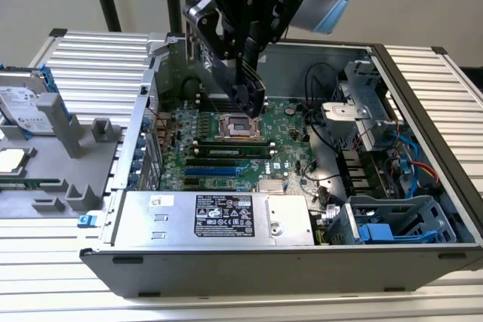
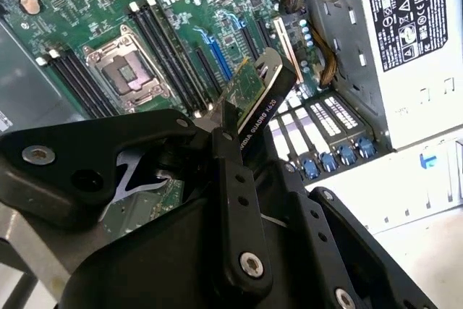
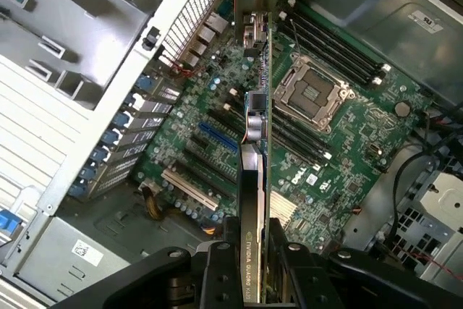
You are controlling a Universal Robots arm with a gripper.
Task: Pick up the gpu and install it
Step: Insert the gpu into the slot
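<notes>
An open computer case (image 1: 264, 269) lies on the slatted tabletop (image 1: 90, 65), its green motherboard (image 1: 294, 130) exposed. Above the processor socket (image 1: 240, 126), the gripper (image 1: 250, 65) hangs with its fingers (image 3: 217, 273) clamped on the gpu (image 3: 255, 179), held on edge. A clean install likely needs the card squared over the expansion slots (image 3: 217, 135) nearer the power supply (image 1: 219, 216), then lowered straight.

There is one gripper (image 1: 253, 102), one gpu (image 2: 262, 100), one motherboard (image 1: 290, 132), one power supply (image 1: 219, 216) and one hard drive (image 1: 19, 99).
</notes>
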